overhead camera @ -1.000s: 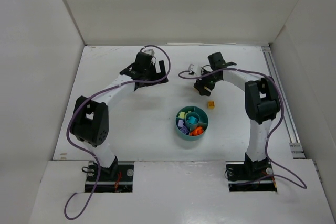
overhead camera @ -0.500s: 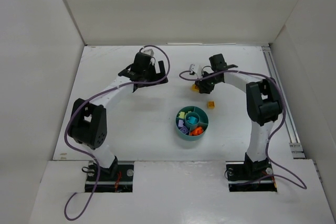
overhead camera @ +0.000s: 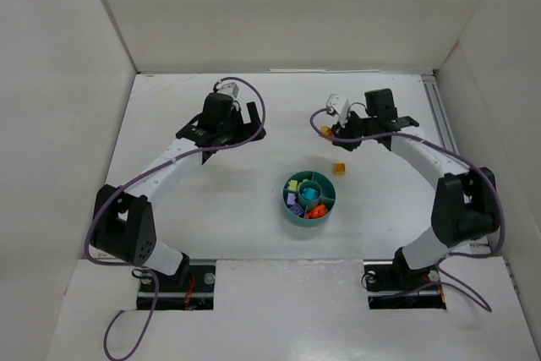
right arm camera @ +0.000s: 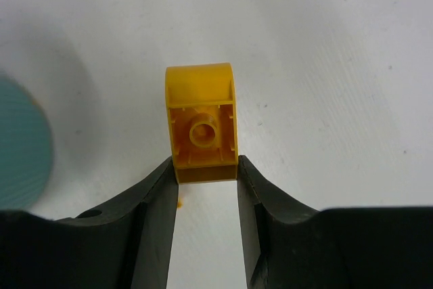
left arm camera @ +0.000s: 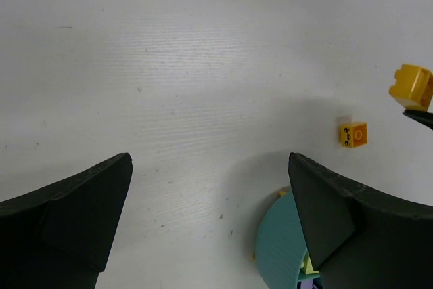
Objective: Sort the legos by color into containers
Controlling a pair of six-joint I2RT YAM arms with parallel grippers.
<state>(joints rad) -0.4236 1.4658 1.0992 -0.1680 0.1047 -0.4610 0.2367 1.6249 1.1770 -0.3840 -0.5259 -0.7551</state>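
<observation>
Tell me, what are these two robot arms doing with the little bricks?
They are sorting them by colour into the round teal dish with compartments. The right gripper has a yellow-orange arched brick pinched between its fingers, out past the dish. One small orange cube brick lies on the white table beside the dish. Other bricks already sit in the dish's sections. The left gripper is wide open and holds nothing.

This was a robotics lab cell: a white table [overhead camera: 220,200] boxed in by white panels [overhead camera: 279,14], with the left arm [overhead camera: 165,158] and right arm [overhead camera: 423,151] (purple cables [overhead camera: 261,106] trailing) bolted at its edge.
</observation>
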